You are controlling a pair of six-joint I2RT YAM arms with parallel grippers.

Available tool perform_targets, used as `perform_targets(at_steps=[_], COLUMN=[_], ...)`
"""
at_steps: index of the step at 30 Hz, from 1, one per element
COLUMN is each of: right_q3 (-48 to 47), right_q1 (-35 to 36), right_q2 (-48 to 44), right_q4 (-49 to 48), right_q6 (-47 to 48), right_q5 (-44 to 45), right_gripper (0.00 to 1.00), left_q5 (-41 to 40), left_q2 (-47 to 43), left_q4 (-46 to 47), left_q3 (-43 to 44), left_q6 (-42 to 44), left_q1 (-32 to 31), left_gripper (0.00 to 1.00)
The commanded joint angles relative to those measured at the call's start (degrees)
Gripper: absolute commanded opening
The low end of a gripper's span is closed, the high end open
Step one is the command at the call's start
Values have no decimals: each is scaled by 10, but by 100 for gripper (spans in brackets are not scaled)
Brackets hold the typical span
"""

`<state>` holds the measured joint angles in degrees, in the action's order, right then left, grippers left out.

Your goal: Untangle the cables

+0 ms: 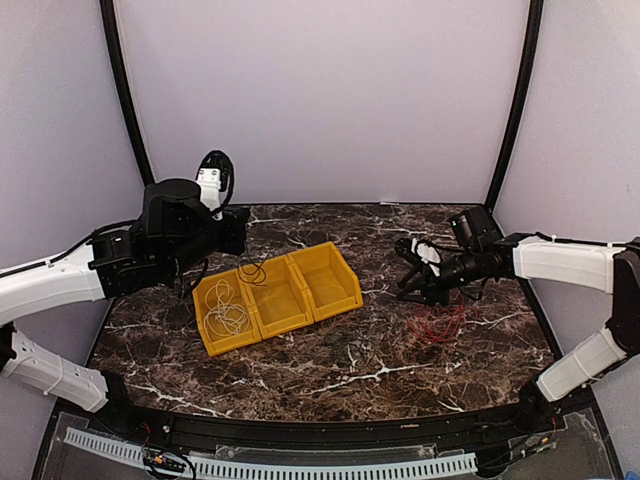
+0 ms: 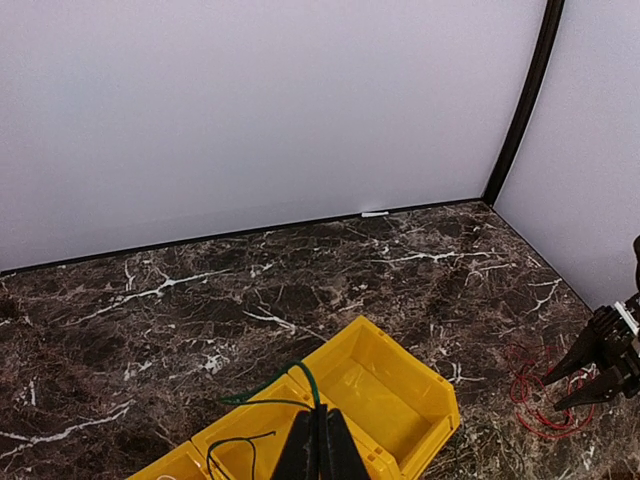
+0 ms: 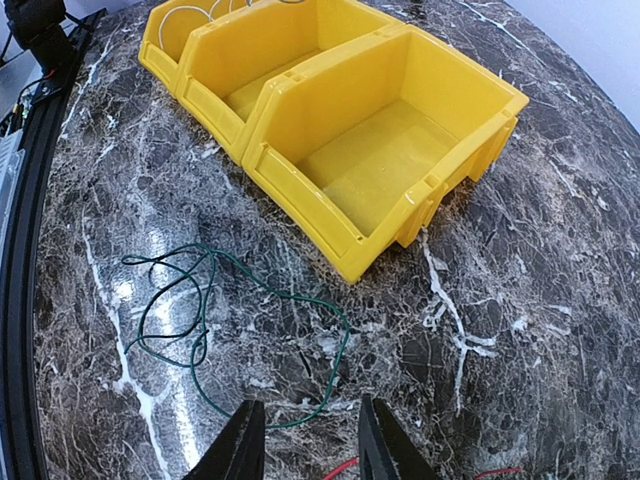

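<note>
The white cable (image 1: pixel 228 310) was seen coiled loosely inside the left bin (image 1: pixel 201 320) of three yellow bins set side by side in a row. A dark cable (image 2: pixel 303 375) was held pinched in the left claw (image 2: pixel 320 440), whose fingers were pressed fully together above the middle bin (image 1: pixel 280 300). From there the cable dangled in loose loops in the air above the bins. The right bin (image 3: pixel 390 150) was shown with nothing but its bare yellow floor. The red cable (image 1: pixel 437 322) was left in a loose tangle on the counter (image 1: pixel 350 370), to the right of the bins and apart from them. A dark green cable (image 3: pixel 205 300) was spread in open loops on the counter just in front of the right bin. The right claw (image 3: pixel 310 445) was held low over the counter beside these two cables, its fingers parted partway and nothing gripped between them.
</note>
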<state>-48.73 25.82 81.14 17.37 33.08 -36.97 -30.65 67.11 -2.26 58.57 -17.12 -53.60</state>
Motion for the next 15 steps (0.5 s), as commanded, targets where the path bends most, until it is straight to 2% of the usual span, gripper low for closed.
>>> perform_targets(at_steps=[1, 15], right_q3=[6, 7], right_q1=[0, 0], right_q2=[-12, -12], right_q4=[-1, 4], right_q6=[10, 17], right_q5=[8, 10], right_gripper=[35, 36], left_q5=[0, 6], left_q2=[14, 89], left_q4=[-14, 6], left_q3=[4, -22], left_q6=[-26, -55], left_q1=[8, 19], left_gripper=[0, 0])
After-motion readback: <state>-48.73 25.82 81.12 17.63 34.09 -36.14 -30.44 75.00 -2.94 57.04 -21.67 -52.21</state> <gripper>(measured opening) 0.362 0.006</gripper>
